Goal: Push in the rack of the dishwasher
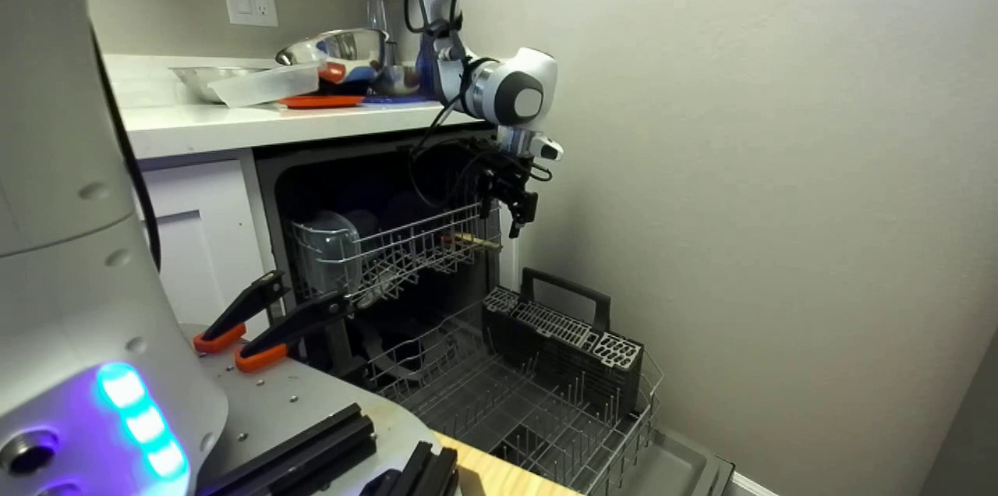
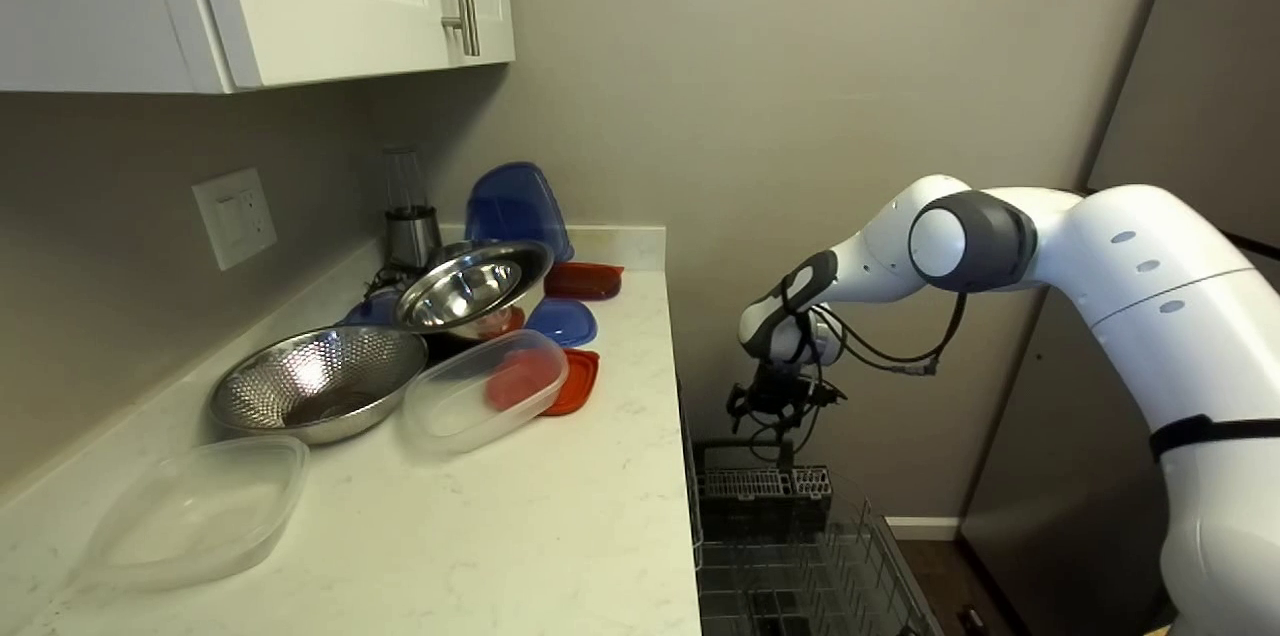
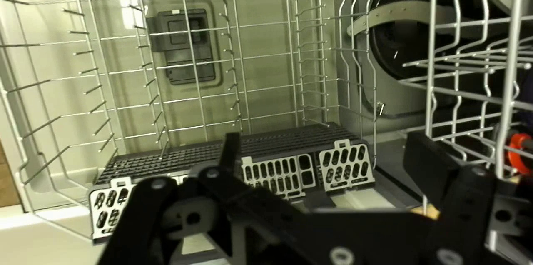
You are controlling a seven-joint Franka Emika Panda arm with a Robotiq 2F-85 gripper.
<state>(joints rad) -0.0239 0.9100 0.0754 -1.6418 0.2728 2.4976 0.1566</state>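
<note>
The open dishwasher has two wire racks. The upper rack [image 1: 421,224] sticks partly out and holds dishes, including a clear container [image 1: 331,246]. In the wrist view the upper rack [image 3: 508,98] is at the right. The lower rack [image 1: 631,434] is pulled far out over the lowered door [image 1: 686,465]; it also shows in the wrist view [image 3: 200,96]. My gripper [image 1: 505,221] is open and empty, at the upper rack's front far corner, above the lower rack. In the wrist view, one finger of the gripper [image 3: 325,148] overlaps the upper rack's wires; I cannot tell whether they touch.
A dark cutlery basket [image 1: 561,340] with a raised handle stands in the lower rack, below my gripper. A wall [image 1: 741,168] rises close beside the rack. The white counter [image 2: 560,526] above holds bowls, plastic containers and lids. Clamps [image 1: 304,324] stick out from the robot's base.
</note>
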